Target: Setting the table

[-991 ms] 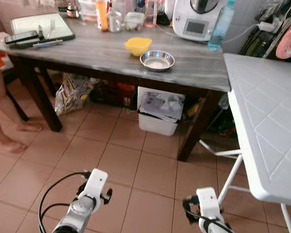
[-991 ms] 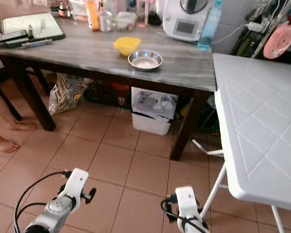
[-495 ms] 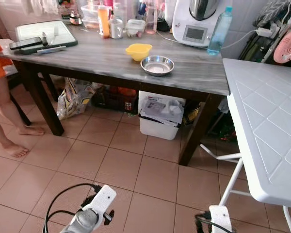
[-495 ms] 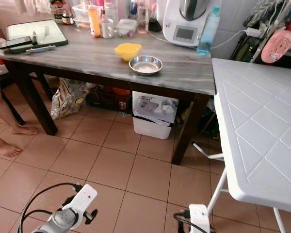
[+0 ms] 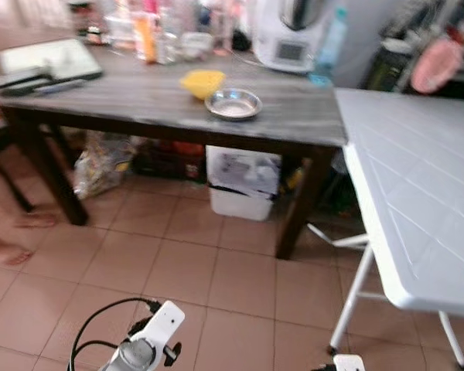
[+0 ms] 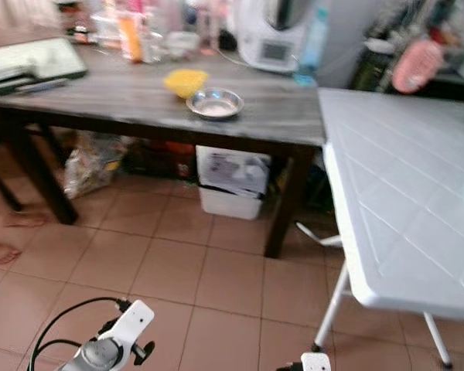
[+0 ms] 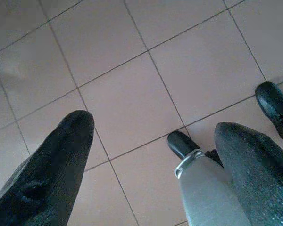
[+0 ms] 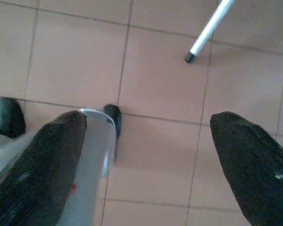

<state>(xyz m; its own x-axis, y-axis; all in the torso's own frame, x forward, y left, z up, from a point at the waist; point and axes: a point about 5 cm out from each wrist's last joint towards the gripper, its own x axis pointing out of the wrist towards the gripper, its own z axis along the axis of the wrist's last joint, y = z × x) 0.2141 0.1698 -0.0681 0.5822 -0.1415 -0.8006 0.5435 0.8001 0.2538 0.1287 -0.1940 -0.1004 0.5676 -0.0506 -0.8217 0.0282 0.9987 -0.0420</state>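
A steel bowl and a yellow bowl sit on the dark wooden table ahead. A white folding table stands to the right. Both arms hang low over the tiled floor. My left gripper is open, its two black fingers spread wide above the tiles. My right gripper is open too, with nothing between its fingers.
Bottles, jars, a white kitchen machine and a blue bottle crowd the dark table's far edge. A tray lies at its left end. A white bin and bags sit underneath. A person's bare foot stands at left.
The camera has swung right and lowered; the picture is blurred. The white table fills more of the right side. Both arms have sunk toward the bottom edge.
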